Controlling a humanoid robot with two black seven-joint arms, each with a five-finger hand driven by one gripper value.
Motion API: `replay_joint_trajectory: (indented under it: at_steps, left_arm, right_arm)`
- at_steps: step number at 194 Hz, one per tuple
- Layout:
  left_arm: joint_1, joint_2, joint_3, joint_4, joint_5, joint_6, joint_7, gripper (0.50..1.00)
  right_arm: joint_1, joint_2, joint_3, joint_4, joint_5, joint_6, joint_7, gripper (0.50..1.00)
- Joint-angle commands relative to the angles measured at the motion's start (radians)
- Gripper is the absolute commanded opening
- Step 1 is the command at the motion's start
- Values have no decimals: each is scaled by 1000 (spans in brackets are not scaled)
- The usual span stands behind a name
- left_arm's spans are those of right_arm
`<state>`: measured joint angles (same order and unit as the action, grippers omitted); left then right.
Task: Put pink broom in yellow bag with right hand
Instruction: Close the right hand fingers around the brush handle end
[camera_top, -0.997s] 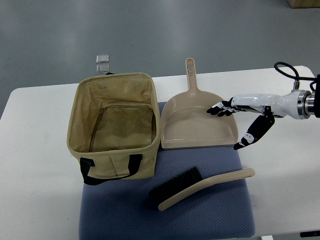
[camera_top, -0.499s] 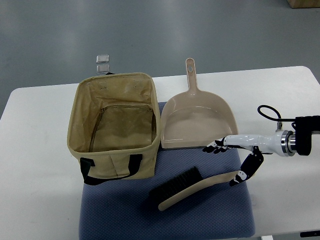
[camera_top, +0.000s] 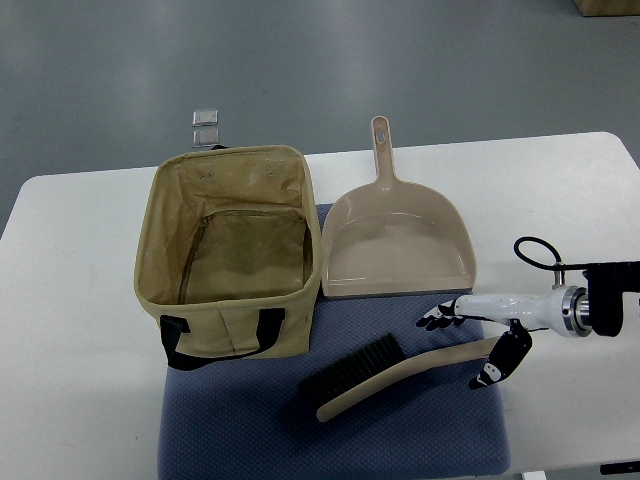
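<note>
Top view: right hand apparently straddling broom handle.

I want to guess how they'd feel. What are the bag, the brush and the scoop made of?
The bag looks like soft tan cloth, wrinkled, with black strap handles. The brush seems to be smooth, matte beige plastic with black bristles. The dustpan looks like the same hard plastic, faintly shiny.

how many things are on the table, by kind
bag: 1
dustpan: 1
broom: 1
blue mat: 1
total: 4, not counting the right hand over the broom's handle end
</note>
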<state>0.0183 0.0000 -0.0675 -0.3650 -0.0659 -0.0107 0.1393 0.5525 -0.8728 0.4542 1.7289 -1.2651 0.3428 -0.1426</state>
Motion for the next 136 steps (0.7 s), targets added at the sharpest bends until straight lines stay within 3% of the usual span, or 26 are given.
replay_joint_trajectory:
  at_steps: [1, 29, 53, 85, 136]
  left_arm:
    - [0, 0, 0, 0, 0, 0, 0, 1000]
    - [0, 0, 0, 0, 0, 0, 0, 1000]
    - [0, 0, 2, 0, 0, 0, 0, 1000]
    - [0, 0, 0, 0, -2, 0, 0, 1000]
    - [0, 0, 2, 1, -2, 0, 0, 1000]
  right_arm:
    - [-6, 0, 0, 0, -10, -1, 0, 856]
    - [-8, 0, 0, -9, -43, -4, 0, 823]
    - [-8, 8, -2, -15, -57, -14, 0, 764]
    - [-9, 21, -6, -31, -65, -15, -2, 733]
    - [-43, 54, -5, -61, -111, -22, -2, 725]
